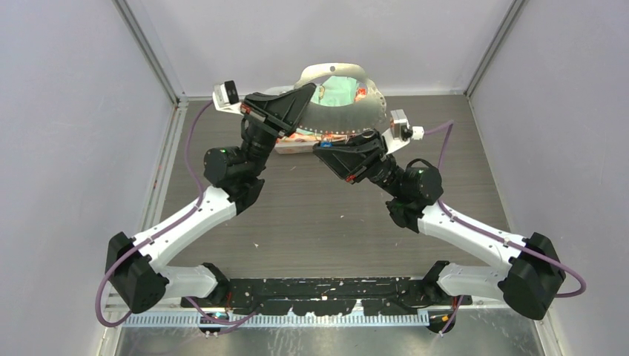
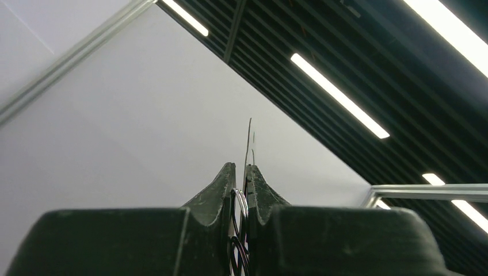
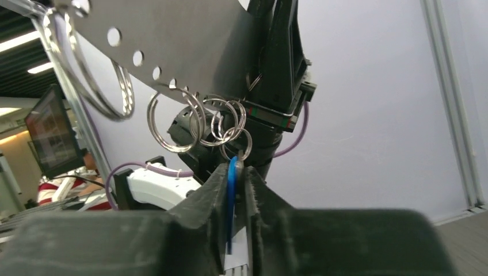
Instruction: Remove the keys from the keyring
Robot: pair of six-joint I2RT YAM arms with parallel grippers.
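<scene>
The keyring, a thin grey ring-shaped plate, is held up in the air above the table's far middle. My left gripper is shut on its left rim; the left wrist view shows the plate's thin edge and a silver loop between the fingers. My right gripper is just below the plate's near rim, shut on the keys' blue tag. In the right wrist view the tag hangs from small silver loops threaded through the plate's rim holes.
A white basket of cloths stands on the table behind and below the plate; green cloth shows through the plate's hole. Grey walls enclose the left, right and back. A larger silver ring hangs from the plate's right end.
</scene>
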